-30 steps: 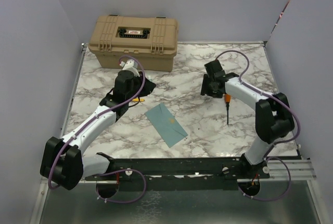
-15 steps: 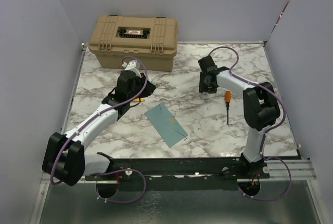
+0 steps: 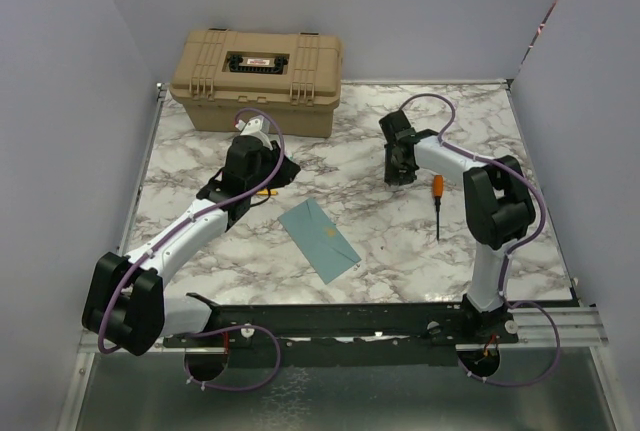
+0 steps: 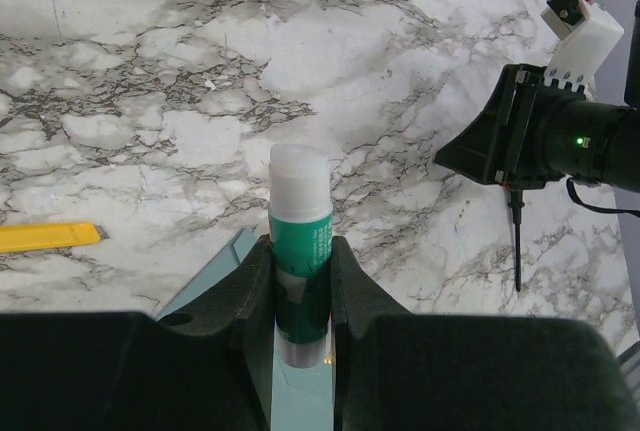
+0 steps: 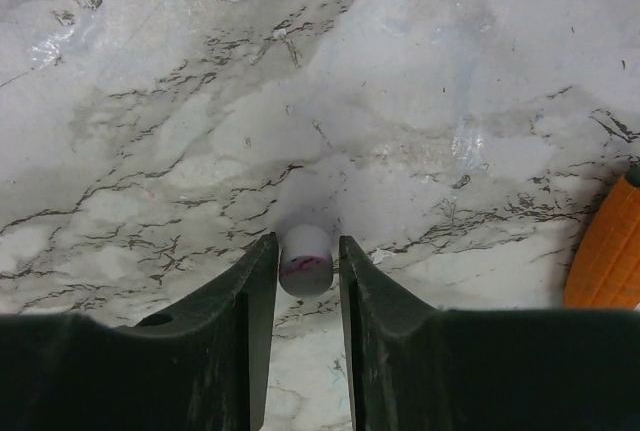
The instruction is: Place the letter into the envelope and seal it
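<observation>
The teal envelope (image 3: pixel 320 241) lies flat in the middle of the table, flap closed; it also shows under my left fingers in the left wrist view (image 4: pixel 215 273). The letter is not in view. My left gripper (image 3: pixel 270 167) (image 4: pixel 300 247) is shut on an upright green glue stick (image 4: pixel 300 213) with its white tip exposed, held above the envelope's far end. My right gripper (image 3: pixel 398 173) (image 5: pixel 305 247) is low over the marble at the right, closing on a small white cap (image 5: pixel 305 261) with a red mark.
A tan toolbox (image 3: pixel 258 79) stands at the back left. An orange-handled screwdriver (image 3: pixel 437 196) (image 5: pixel 605 251) lies just right of my right gripper. A yellow utility knife (image 4: pixel 50 237) lies by my left gripper. Grey walls enclose the table.
My right gripper has settled lower. My left gripper has shifted slightly with the glue stick still held.
</observation>
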`<state>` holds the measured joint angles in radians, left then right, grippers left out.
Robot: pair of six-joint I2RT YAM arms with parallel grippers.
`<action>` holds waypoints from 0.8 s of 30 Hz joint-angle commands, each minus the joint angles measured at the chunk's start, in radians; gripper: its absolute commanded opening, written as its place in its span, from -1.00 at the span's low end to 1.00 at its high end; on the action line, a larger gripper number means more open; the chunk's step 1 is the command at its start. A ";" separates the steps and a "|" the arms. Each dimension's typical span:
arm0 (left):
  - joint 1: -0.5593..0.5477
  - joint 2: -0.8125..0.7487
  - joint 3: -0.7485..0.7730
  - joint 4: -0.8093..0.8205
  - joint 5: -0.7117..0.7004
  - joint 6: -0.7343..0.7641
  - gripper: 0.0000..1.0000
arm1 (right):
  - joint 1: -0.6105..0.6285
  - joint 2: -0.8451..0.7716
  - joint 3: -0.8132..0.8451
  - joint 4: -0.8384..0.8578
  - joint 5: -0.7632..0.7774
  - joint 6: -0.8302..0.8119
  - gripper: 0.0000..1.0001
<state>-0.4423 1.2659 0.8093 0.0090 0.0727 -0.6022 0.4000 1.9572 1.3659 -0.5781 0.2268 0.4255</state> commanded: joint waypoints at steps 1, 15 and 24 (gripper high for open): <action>0.002 -0.002 0.004 0.002 -0.002 -0.004 -1.00 | -0.005 0.026 0.013 -0.038 -0.017 -0.010 -0.33; 0.000 -0.019 0.007 0.108 0.172 0.092 -1.00 | -0.007 -0.144 0.030 -0.085 -0.166 -0.040 -0.99; -0.013 -0.017 0.062 0.186 0.567 0.268 -1.00 | -0.006 -0.397 -0.020 0.114 -0.984 -0.036 -0.99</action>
<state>-0.4477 1.2621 0.8173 0.1314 0.3988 -0.4358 0.3950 1.6375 1.3659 -0.5865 -0.3000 0.3641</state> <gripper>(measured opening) 0.209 0.093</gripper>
